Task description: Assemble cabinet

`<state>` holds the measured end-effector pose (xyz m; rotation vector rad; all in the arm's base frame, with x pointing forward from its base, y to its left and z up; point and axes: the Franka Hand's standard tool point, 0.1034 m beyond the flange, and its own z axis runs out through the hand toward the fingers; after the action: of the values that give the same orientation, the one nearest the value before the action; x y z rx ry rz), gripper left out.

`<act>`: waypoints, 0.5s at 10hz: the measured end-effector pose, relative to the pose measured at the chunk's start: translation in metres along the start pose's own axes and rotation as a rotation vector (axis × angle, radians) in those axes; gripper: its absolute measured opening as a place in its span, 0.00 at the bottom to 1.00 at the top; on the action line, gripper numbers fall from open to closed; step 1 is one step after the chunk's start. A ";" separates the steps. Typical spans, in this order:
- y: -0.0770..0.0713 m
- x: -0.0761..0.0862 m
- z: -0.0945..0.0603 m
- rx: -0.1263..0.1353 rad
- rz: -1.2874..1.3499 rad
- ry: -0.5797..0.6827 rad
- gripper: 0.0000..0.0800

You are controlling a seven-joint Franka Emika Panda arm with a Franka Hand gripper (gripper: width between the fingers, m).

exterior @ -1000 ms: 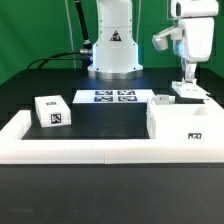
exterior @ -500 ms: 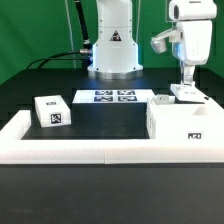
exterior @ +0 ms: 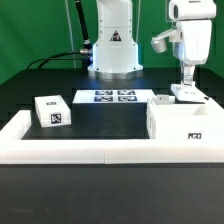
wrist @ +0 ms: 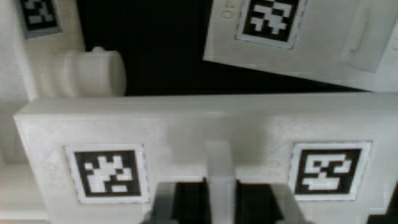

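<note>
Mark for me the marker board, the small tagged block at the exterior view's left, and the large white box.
marker board [exterior: 113, 97], exterior view, middle of its tagged top face.
small tagged block [exterior: 55, 118], exterior view, its tagged front face.
large white box [exterior: 175, 125], exterior view, bare front face.

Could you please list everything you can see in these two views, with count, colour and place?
large box: one, white, exterior view's right, by the front rail
small block: one, white with a black tag, exterior view's left
tagged part: one, white with two black tags, behind the large box, under the gripper
marker board: one, white with black tags, middle back
rail: one, white, along the table's front and sides
table: one, black
arm base: one, white, behind the marker board
gripper: one, dark fingers either side of the tagged part's ridge; grip unclear
</note>
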<state>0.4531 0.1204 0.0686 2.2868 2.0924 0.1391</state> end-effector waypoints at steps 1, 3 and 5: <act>0.002 0.001 0.000 -0.001 0.000 0.001 0.08; 0.006 0.001 0.001 0.001 0.002 -0.001 0.08; 0.011 -0.001 0.001 0.003 0.005 -0.004 0.08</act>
<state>0.4644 0.1181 0.0687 2.2925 2.0866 0.1307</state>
